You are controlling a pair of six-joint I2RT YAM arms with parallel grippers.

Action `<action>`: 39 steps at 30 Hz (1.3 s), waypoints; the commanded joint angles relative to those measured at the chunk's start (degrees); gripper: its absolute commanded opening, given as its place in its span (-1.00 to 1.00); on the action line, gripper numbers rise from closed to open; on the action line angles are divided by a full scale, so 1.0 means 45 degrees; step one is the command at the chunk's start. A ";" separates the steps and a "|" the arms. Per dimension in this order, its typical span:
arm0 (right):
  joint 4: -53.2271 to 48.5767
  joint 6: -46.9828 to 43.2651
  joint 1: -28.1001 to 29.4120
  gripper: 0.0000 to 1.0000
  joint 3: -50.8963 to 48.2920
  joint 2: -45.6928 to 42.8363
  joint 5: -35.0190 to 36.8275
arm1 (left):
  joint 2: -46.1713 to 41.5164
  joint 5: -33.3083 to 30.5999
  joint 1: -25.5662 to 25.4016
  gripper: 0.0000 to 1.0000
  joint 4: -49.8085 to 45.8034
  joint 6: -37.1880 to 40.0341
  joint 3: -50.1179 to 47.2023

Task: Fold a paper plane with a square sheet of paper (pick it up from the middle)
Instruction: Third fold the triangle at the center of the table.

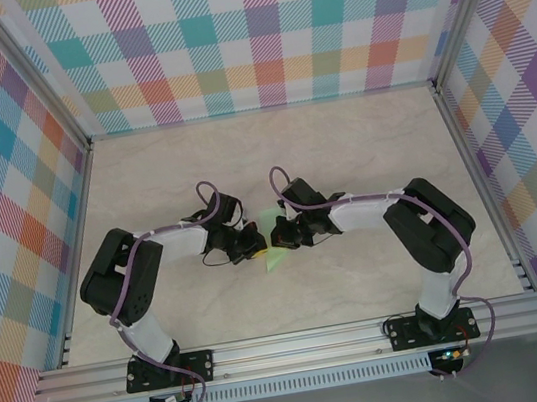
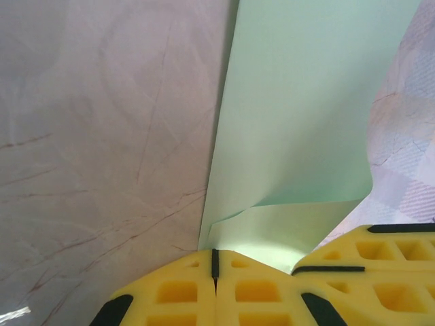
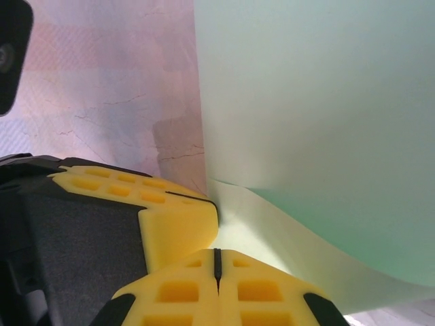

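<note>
The square sheet of paper [image 1: 278,256] is pale mint green and lies between the two arms at the middle of the table. One flap [image 2: 306,122] stands up and curls over a lower layer [image 2: 285,231]. My left gripper [image 1: 252,245] is shut, its tips [image 2: 215,252] right at the paper's crease. My right gripper [image 1: 279,235] is also shut, its tips [image 3: 217,252] resting against the lower layer [image 3: 272,238] under the raised flap [image 3: 319,102]. The two grippers touch each other. Whether either pinches paper does not show. The paper plane is not finished yet.
The marble table [image 1: 271,150] stretches far beyond the grippers. Aluminium rails [image 1: 300,343] run along the near edge and up both sides. Checked walls [image 1: 253,31] close the back and sides.
</note>
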 commanded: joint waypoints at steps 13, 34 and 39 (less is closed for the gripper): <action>-0.0865 -0.0024 0.0028 -1.00 0.0268 0.0952 0.0185 | -0.0221 -0.0461 -0.0213 -1.00 -0.0455 0.0250 0.0396; -0.0568 -0.0473 0.0028 -1.00 0.0288 0.0863 -0.0186 | 0.0427 -0.0148 -0.0369 -1.00 -0.0116 0.0256 0.0966; -0.0429 -0.0552 0.0028 -1.00 0.0210 0.0505 -0.0068 | 0.0547 -0.0597 -0.0371 -1.00 -0.0530 0.0363 0.0983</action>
